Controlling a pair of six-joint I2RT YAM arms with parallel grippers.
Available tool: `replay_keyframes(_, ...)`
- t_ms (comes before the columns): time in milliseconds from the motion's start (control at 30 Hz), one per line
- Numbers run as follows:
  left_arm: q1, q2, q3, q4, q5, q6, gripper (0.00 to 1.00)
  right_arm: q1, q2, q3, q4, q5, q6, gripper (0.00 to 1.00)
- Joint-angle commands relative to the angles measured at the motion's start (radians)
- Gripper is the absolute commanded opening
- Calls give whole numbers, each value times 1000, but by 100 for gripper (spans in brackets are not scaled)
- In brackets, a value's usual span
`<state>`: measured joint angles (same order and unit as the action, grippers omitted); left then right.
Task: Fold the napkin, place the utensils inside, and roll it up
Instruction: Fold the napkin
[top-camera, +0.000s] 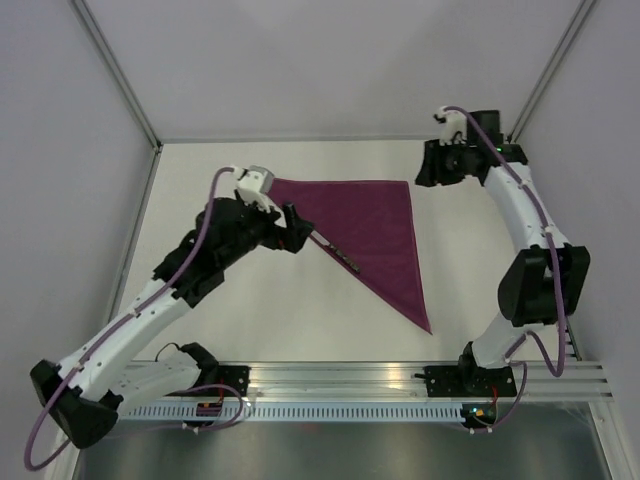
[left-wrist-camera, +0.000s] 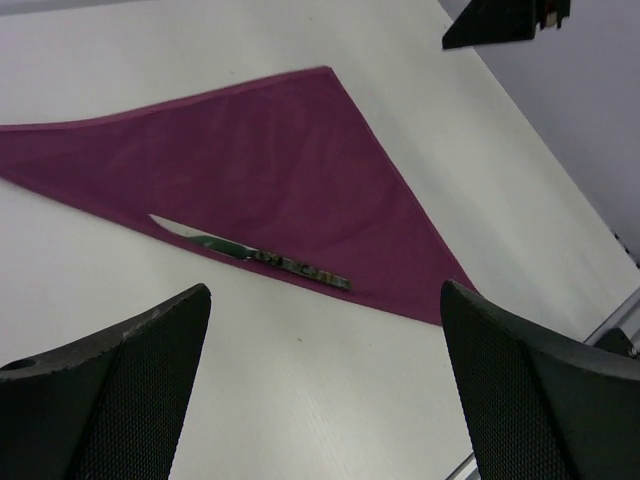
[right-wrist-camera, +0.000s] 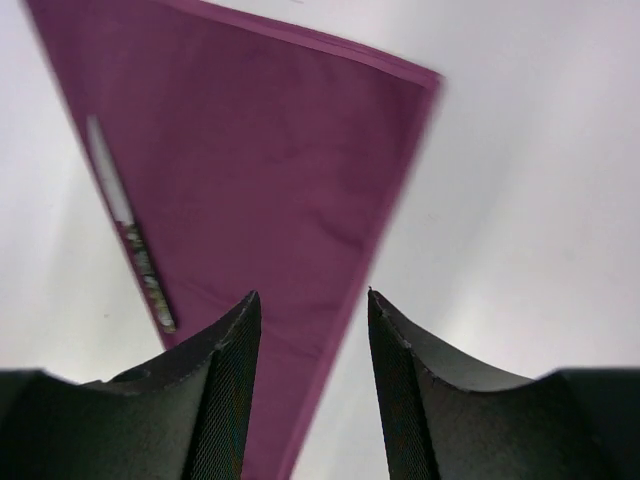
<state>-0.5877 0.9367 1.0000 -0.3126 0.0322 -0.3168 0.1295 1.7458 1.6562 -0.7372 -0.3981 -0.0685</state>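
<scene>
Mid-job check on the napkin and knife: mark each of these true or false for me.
1. The napkin is folded into a triangle. True.
2. The knife lies on bare table, well clear of the cloth. False: it lies on the napkin, along its long edge.
3. The left gripper is open and holds nothing. True.
4. The right gripper is clamped on a napkin corner. False: its fingers stand apart above the cloth with nothing between them.
5. The napkin is rolled up around the knife. False: it lies flat, not yet rolled, and the knife is in plain sight.
</scene>
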Motion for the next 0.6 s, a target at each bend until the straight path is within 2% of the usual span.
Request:
replay_keyframes(0,-164,75,-60,162,-185,33,100,-122,-97,-145,50,-64,33,53)
replay_keyframes(33,-196,91,-90,215,-207,44,100,-199,-126,-198,73,-73,30,53)
replay_keyframes(100,-291,141,-115,272,-267,85,100,-252,-156,-266,94,-74,32,53)
replay_keyframes(233,-458,275,-143,407,-360,172,98,-361,-166,-300,113,-88,32,52)
replay_keyframes(367,-610,454,-106,504,-451,251,96,-387,-167,-311,124,-85,39,52)
replay_keyframes(567,-750,718,-2,549,-495,315,93,-387,-167,-345,160,-88,55,52)
